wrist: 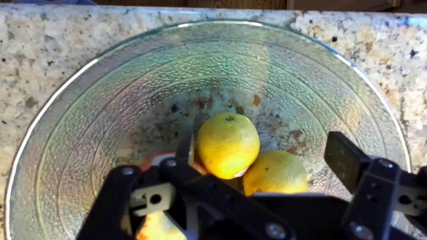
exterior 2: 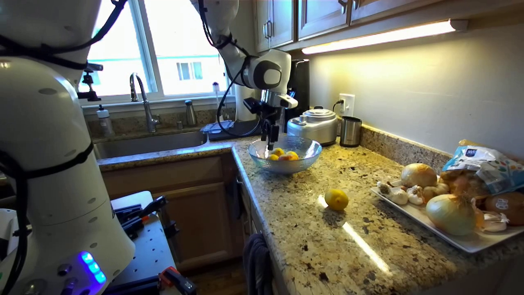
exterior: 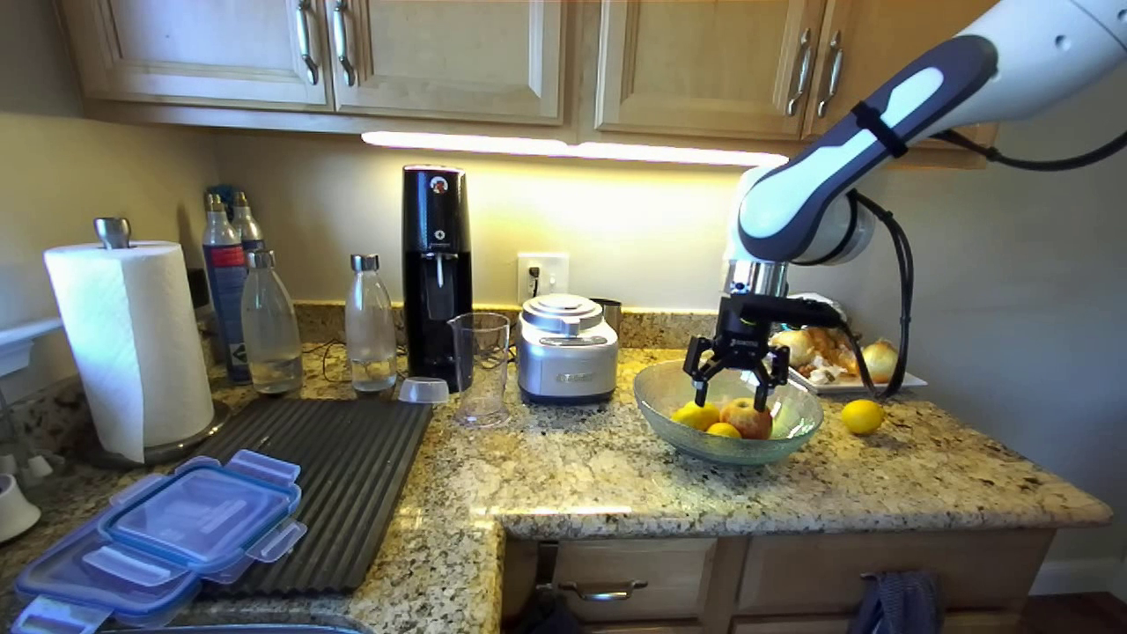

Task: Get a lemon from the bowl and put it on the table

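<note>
Only an exterior view takes in the faucet (exterior 2: 148, 112), at ten o'clock from the glass bowl (exterior 2: 286, 167). Further right there, one lemon (exterior 2: 336, 199) rests on the tabletop (exterior 2: 303, 217) at four o'clock from the bowl, near a plate (exterior 2: 475, 242) of onions (exterior 2: 450, 214) and garlic (exterior 2: 416, 194). The end effector (exterior: 732, 397) points down over the bowl, its fingers (exterior: 700, 387) spread wide and gripping nothing. In the wrist view the nine o'clock finger (wrist: 184, 146) stands just beside a second lemon (wrist: 228, 145), in the bowl; whether they touch, I cannot tell. A third lemon (wrist: 276, 171), part hidden, lies at four o'clock from that one; the three o'clock finger (wrist: 342, 156) stands apart from both. Reddish fruit (wrist: 148, 160) behind the nine o'clock finger is mostly covered.
</note>
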You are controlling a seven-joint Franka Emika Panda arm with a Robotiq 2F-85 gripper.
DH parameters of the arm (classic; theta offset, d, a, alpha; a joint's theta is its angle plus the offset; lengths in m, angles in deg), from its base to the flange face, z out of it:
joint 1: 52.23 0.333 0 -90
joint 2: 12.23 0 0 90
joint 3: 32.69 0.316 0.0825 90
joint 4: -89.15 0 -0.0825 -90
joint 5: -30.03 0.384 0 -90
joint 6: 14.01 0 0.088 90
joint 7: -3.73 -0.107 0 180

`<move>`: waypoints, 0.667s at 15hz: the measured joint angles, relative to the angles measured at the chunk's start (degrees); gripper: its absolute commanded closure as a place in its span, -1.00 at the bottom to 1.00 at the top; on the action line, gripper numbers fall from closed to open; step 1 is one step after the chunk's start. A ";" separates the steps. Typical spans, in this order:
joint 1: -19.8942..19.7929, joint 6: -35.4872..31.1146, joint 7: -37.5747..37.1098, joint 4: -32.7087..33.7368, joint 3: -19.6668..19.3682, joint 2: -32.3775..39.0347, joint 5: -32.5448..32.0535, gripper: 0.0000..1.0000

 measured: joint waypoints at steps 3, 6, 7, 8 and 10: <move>0.99 -0.89 -3.14 1.44 -1.47 2.08 -0.07 -1.00; 2.74 -1.23 -6.18 2.17 -3.09 3.33 -0.39 -1.00; 3.32 -1.23 -7.08 2.33 -3.51 3.71 -0.55 -1.00; 3.90 -1.23 -8.10 2.54 -3.91 4.11 -0.90 -1.00; 5.00 -1.23 -10.04 2.97 -4.63 5.05 -2.00 -1.00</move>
